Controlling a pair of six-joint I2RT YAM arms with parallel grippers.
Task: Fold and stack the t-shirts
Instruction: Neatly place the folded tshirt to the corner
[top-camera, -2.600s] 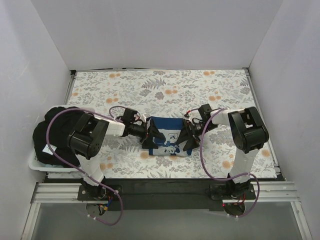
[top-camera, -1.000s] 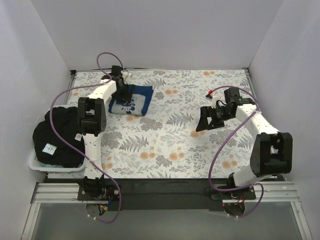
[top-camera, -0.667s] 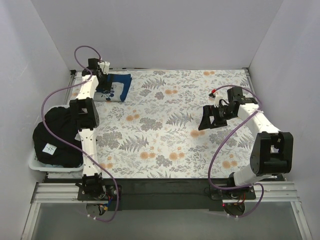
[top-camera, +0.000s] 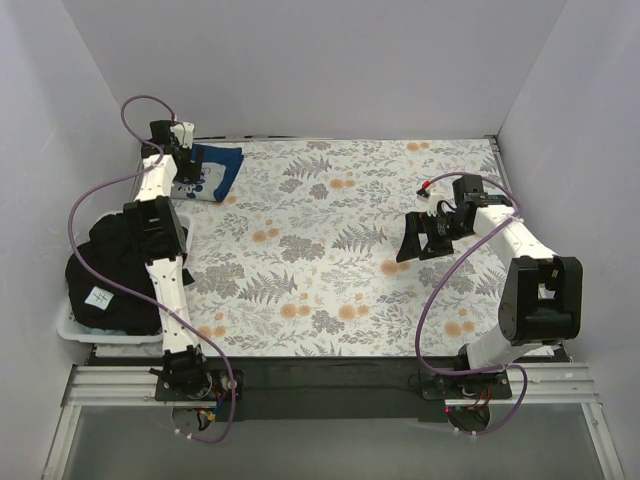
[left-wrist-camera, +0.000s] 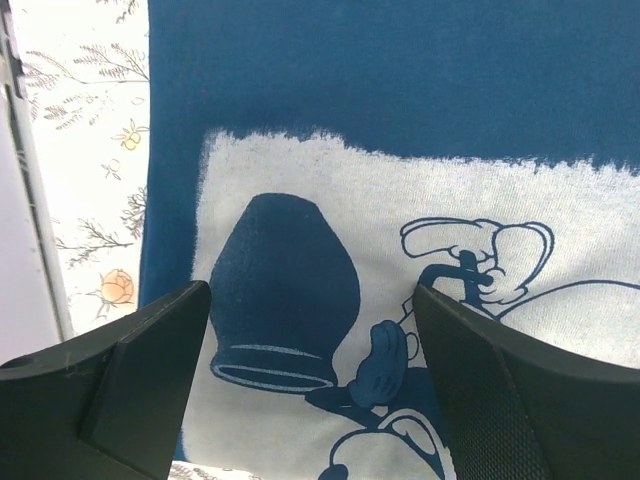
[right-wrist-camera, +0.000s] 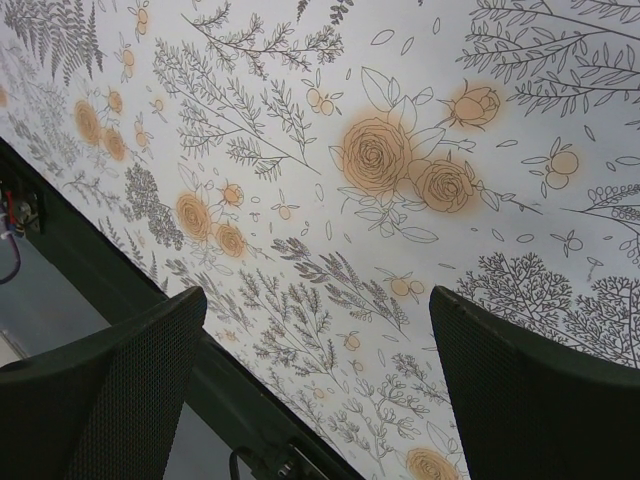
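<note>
T-shirts sit in two places. The folded blue printed t-shirt (top-camera: 208, 172) lies flat on the floral cloth (top-camera: 330, 240) at the far left corner. A crumpled black t-shirt heap (top-camera: 110, 280) with a small white tag (top-camera: 100, 297) fills the white bin (top-camera: 72, 328) at the near left.

The left gripper (top-camera: 178, 160) is over the printed shirt with its fingers spread wide and nothing pinched. The right gripper (top-camera: 415, 240) hangs wide apart above bare cloth on the right.

Both garments look light, limp and easily creased. A folded one would likely open if lifted by a single layer, so pinch through every layer at an edge. For the heap, its topmost ridge looks the best place to grip.
</note>
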